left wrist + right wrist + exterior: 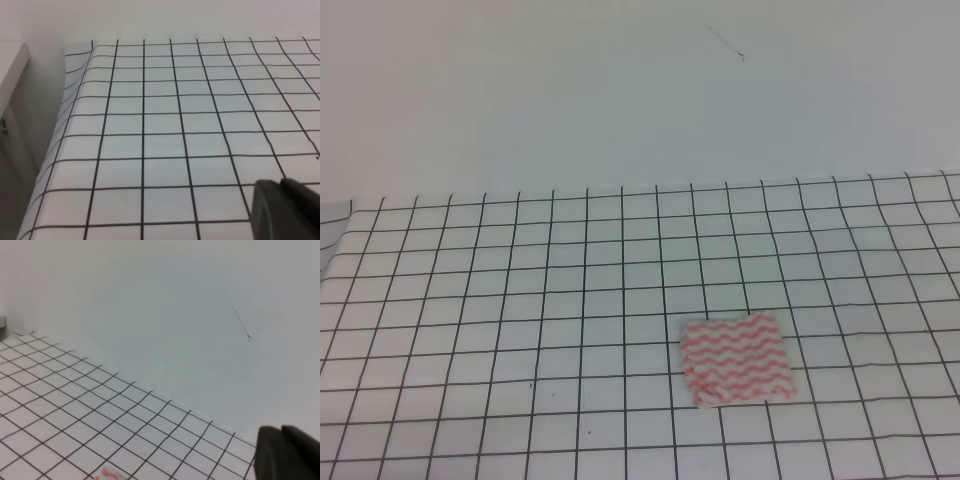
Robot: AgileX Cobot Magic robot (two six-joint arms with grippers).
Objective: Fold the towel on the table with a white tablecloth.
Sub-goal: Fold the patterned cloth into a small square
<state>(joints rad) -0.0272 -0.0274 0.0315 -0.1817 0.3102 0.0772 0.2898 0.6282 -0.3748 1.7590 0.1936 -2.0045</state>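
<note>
The towel, white with pink-red wavy stripes, lies flat as a small rectangle right of centre near the front of the table. It rests on the white tablecloth with its black grid. Neither gripper shows in the exterior high view. In the left wrist view only a dark finger shows at the bottom right, above bare tablecloth. The right wrist view has a dark finger at its bottom right and a sliver of the towel at the bottom edge. Neither view shows how the jaws stand.
A plain pale wall rises behind the table's far edge, with a small dark mark on it. The tablecloth drapes over the table's left edge. A white panel stands beyond that edge.
</note>
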